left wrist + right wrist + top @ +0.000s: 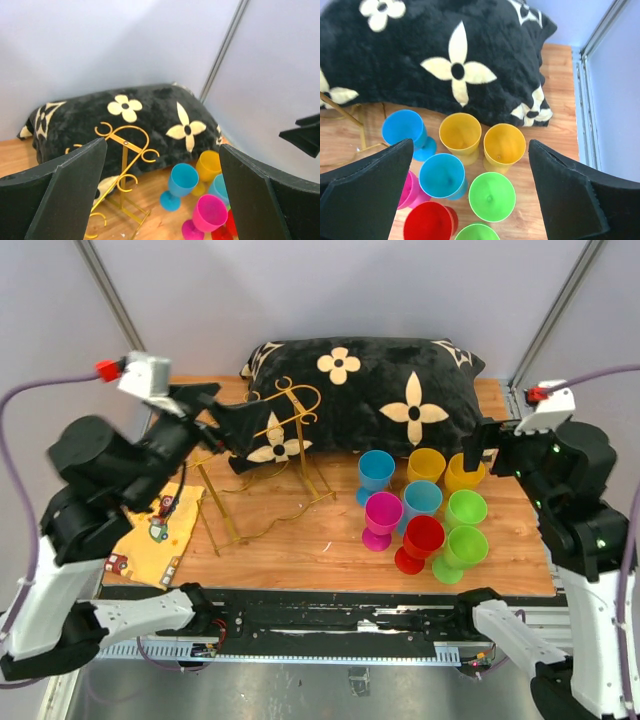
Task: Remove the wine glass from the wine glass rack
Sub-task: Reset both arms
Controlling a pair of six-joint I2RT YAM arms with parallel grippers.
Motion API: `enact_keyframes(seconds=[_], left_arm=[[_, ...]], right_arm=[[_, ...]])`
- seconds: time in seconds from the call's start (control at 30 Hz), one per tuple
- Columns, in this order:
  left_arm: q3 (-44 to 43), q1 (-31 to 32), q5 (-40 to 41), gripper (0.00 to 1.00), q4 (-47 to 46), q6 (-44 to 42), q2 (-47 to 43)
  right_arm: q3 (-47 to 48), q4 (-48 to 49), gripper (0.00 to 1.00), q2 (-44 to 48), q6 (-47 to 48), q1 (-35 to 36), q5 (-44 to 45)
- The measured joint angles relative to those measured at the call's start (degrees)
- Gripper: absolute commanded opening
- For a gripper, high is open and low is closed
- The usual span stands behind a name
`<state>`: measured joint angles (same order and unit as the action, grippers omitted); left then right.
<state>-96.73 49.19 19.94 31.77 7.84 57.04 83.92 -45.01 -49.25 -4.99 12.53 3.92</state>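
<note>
wine glass rack (268, 462): upright on the wooden table (320, 552), left of centre, its scrolled top against the black flowered cushion (370, 390). eight coloured wine glasses (424, 508): all upright in a tight cluster on the table, right of the rack and apart from it. left gripper (238, 434): raised beside the rack's top, fingers (65, 192) spread wide, holding nothing. right gripper (480, 452): above the cluster's far right edge, fingers (367, 195) likewise wide apart, holding nothing. yellow cloth (160, 530): flat at the table's left edge.
</note>
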Motion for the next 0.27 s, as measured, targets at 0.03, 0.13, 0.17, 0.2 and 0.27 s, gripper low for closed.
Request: enact_keyframes(seconds=[0.03,0.13,0.17,0.2,0.27], left_arm=[[0.35,0.00,0.57,1.00,-0.42,0.28,-2.01],[4.66,0.00,1.18,1.00,-3.21,1.51,-8.63],[6.16,0.00,1.25,1.00,-3.56,1.79,-10.97],[7.56,0.00,1.25,1.00,-3.89,2.32,-13.46],[8.13,0.00,1.20,1.00,-4.07,2.95,-15.61]], right_arm=[[1.14,-0.48,0.98,0.90,-0.22,0.00,-0.37],[2.93,-1.09,0.99,3.65,-0.81,0.00,-0.50],[2.93,-1.11,0.99,4.90,-0.90,0.00,-0.50],[2.89,-1.16,0.99,6.56,-1.01,0.00,-0.48],[2.97,-1.29,0.99,8.63,-1.33,0.00,-0.07]])
